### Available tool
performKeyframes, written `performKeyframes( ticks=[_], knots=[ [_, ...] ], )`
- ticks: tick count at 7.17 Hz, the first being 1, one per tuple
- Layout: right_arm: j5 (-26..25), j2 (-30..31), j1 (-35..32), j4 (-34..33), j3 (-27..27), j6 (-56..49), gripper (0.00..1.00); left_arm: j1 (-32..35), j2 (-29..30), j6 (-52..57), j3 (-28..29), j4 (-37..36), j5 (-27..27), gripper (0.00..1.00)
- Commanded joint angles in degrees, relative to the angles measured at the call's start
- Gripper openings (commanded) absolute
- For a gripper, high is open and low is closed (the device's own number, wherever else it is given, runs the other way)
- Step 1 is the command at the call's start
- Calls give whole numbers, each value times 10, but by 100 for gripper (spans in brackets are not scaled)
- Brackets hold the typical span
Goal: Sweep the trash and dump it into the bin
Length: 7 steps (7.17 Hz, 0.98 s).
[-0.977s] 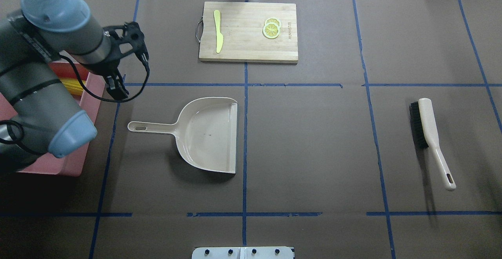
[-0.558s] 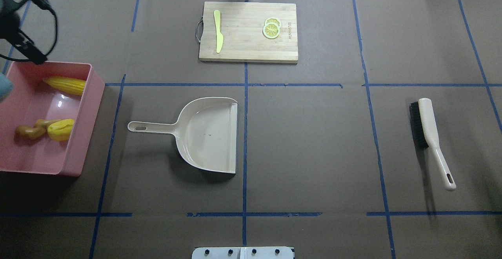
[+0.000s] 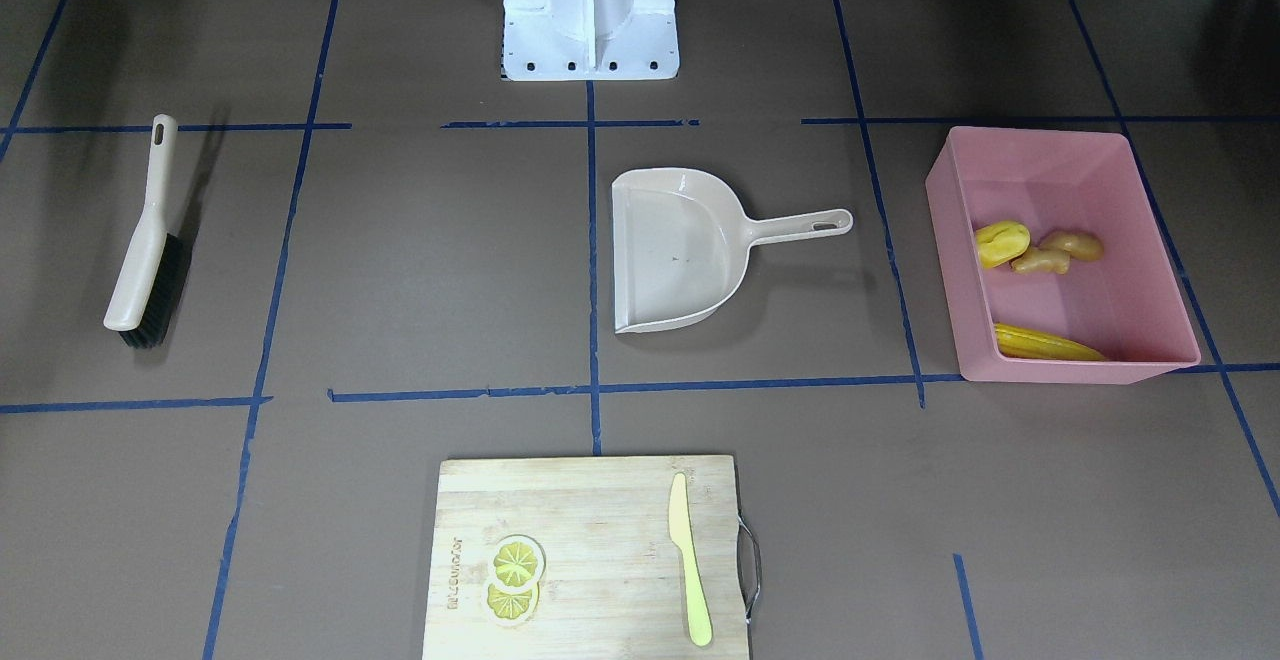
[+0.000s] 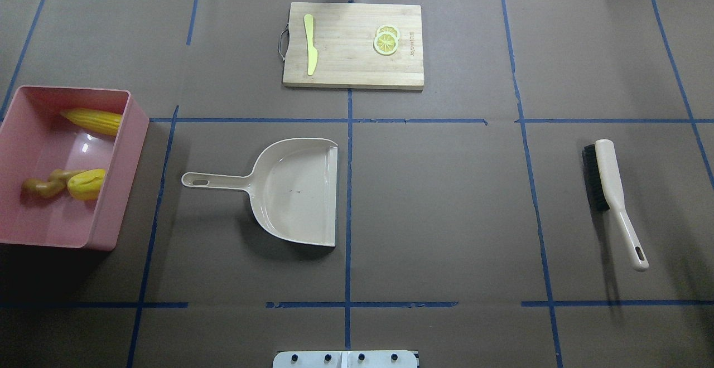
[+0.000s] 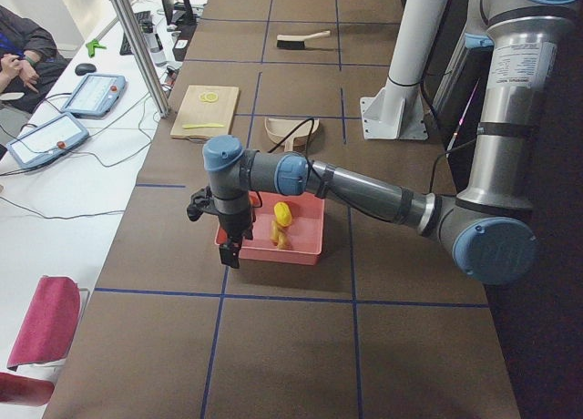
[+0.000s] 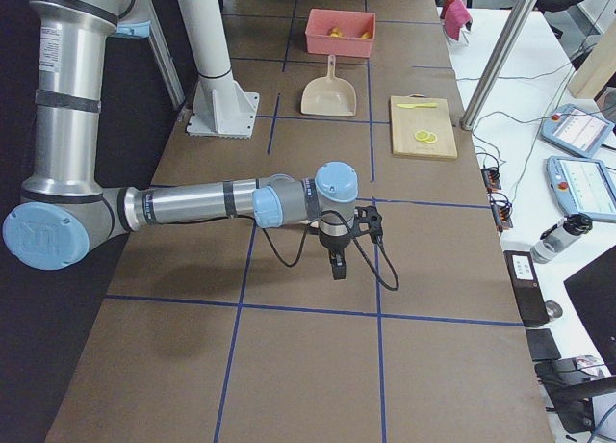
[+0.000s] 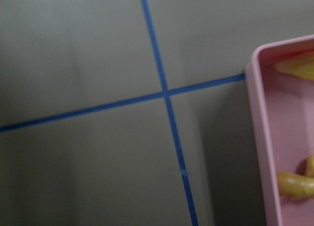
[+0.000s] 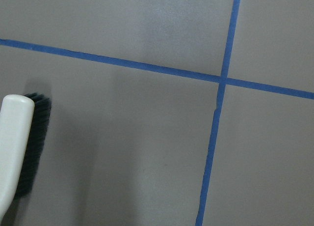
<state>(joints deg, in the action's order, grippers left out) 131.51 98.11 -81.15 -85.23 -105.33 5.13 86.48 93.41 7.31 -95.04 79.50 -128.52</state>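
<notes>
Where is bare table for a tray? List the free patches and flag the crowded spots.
Widest bare patch: between the dustpan and the brush. Also bare: the near strip toward the robot's base, and the far corner on the robot's right of the cutting board. Crowded: the bin, holding the trash, and the board, with knife and lemon slices.

the pink rectangular bin (image 4: 126, 153) is set upright at the bench's left edge, open side up. the three pieces of trash are all held inside it: the long yellow corn cob (image 4: 92, 121) is laid along the far wall, and the smooth yellow lump (image 4: 86, 184) and knobbly tan ginger root (image 4: 47, 185) are seen touching mid-floor.
</notes>
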Motion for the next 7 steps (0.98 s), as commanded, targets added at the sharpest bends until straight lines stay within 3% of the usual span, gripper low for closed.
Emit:
performKeyframes(
  ticks=[1, 3, 5, 7],
  knots=[
    [0, 1, -1, -4, 5, 3, 100, 13, -2, 12, 68, 47, -20, 100],
    [10, 3, -7, -5, 16, 5, 100, 14, -1, -11, 74, 56, -40, 100],
    [76, 1, -41, -6, 42, 5, 100, 20, 0, -56, 70, 56, -80, 100],
    [92, -1, -56, -4, 82, 2, 100, 20, 1, -67, 70, 56, -81, 100]
  ],
)
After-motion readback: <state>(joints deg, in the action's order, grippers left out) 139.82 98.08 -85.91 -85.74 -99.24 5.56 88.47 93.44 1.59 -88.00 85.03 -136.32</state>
